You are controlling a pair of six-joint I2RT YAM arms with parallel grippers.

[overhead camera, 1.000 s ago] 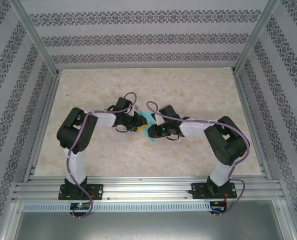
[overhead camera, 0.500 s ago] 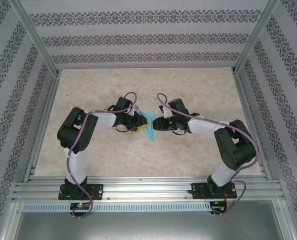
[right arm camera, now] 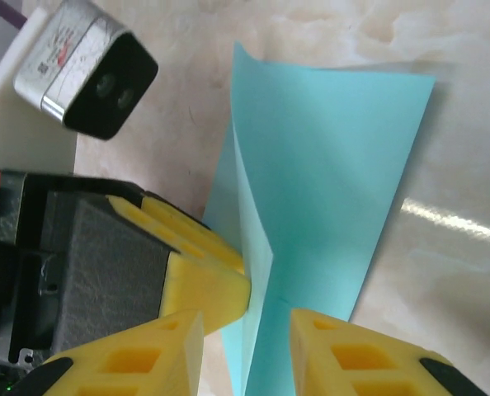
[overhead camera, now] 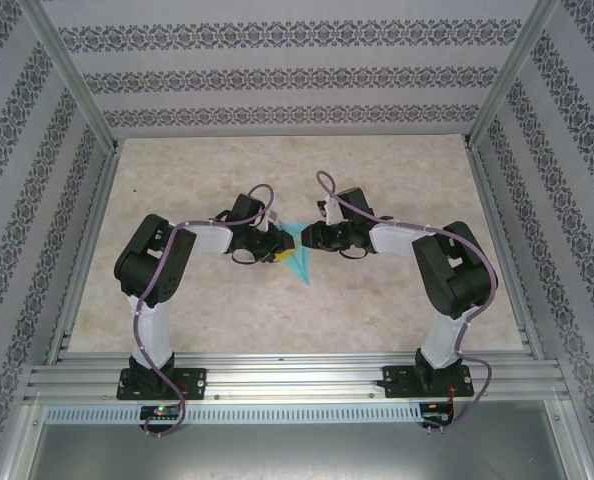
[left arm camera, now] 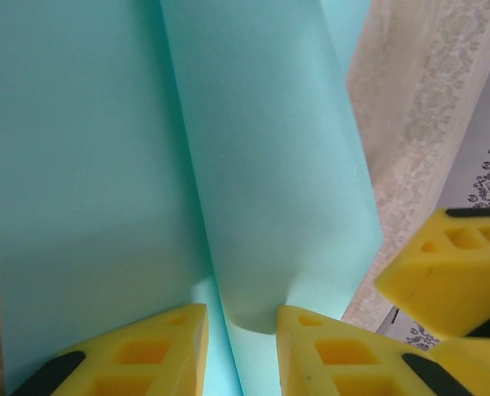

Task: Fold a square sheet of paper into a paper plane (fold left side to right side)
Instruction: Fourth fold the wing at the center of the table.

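My left gripper (overhead camera: 275,247) is sitting at nine o'clock of the folded sheet of paper (overhead camera: 295,250) mid-table (overhead camera: 377,300); my right gripper (overhead camera: 312,239) is sitting at three o'clock.

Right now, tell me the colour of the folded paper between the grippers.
Light turquoise, plain and unmarked; the paper shows best in the left wrist view.

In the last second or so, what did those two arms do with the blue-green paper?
The right arm's fingers backed away to the right off the paper plane, then came back left and a little farther up the table to its right edge, the paper running between them. The left arm's fingers stayed still, part open, at the paper's left side, and the paper barely shifted.
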